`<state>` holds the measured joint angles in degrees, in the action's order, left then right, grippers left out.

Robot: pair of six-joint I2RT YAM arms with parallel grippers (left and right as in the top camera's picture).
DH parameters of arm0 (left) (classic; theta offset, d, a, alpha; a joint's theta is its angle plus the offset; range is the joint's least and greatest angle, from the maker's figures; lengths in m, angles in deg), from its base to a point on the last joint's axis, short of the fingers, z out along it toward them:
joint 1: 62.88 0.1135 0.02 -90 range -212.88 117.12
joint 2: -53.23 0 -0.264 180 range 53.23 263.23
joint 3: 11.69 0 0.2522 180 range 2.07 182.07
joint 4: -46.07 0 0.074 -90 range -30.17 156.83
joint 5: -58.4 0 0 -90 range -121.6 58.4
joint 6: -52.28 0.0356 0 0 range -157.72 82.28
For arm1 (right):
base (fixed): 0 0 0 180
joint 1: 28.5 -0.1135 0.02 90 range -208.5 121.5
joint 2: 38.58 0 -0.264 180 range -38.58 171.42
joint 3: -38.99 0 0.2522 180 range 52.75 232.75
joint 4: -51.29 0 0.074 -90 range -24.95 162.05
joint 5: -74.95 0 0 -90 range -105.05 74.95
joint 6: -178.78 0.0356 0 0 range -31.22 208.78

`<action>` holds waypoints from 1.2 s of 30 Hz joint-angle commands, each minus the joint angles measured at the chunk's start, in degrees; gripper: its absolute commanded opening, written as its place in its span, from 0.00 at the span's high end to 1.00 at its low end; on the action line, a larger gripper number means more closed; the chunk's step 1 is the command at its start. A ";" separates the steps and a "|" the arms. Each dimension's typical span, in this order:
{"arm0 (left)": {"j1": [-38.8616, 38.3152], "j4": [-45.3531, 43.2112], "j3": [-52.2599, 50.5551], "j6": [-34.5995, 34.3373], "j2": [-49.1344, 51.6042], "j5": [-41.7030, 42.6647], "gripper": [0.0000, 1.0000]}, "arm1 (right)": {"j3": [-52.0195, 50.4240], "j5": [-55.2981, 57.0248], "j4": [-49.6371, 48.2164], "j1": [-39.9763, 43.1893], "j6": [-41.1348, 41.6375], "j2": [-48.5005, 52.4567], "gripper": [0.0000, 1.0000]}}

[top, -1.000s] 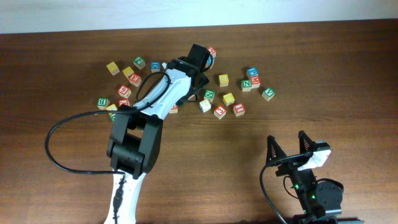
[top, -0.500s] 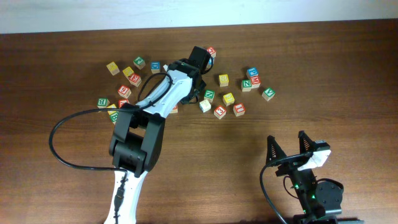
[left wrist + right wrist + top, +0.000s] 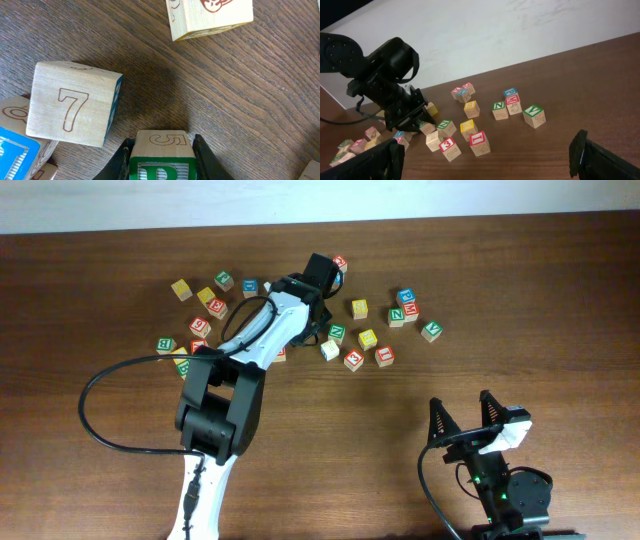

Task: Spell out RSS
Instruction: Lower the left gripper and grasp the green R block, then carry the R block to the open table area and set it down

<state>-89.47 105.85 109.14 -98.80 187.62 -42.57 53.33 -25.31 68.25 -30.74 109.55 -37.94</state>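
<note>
In the left wrist view a wooden block with a green R face and a 5 on its side sits on the table between my left gripper's black fingers, which press both its sides. From overhead, that gripper is low in the middle of the block cluster, mostly hidden under its own arm. My right gripper stands open near the table's front right, holding nothing; its fingers frame the right wrist view. I cannot pick out any S block.
A block marked 7 lies just left of the held block and another block farther ahead. Loose blocks include a green N, a red 3, a red I and a green V. Bare wood fills the front.
My left gripper has closed its jaws onto the green R block and its arm has shifted slightly. The right arm has not moved.
</note>
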 commanded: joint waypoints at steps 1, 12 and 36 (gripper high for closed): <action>0.15 1.18 0.63 1.40 -1.36 0.81 0.82 | -0.26 -0.90 0.28 -0.37 0.09 -0.13 0.02; 0.15 13.33 0.66 2.93 -19.19 0.83 0.80 | -0.26 -0.90 0.28 -0.37 0.09 -0.13 0.02; -7.78 15.52 -28.57 23.71 -27.63 10.16 0.75 | -0.26 -0.90 0.26 -0.37 0.09 -0.13 0.02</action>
<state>-97.08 124.93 84.20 -79.54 159.80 -35.02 53.33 -25.29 68.25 -30.74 109.60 -37.89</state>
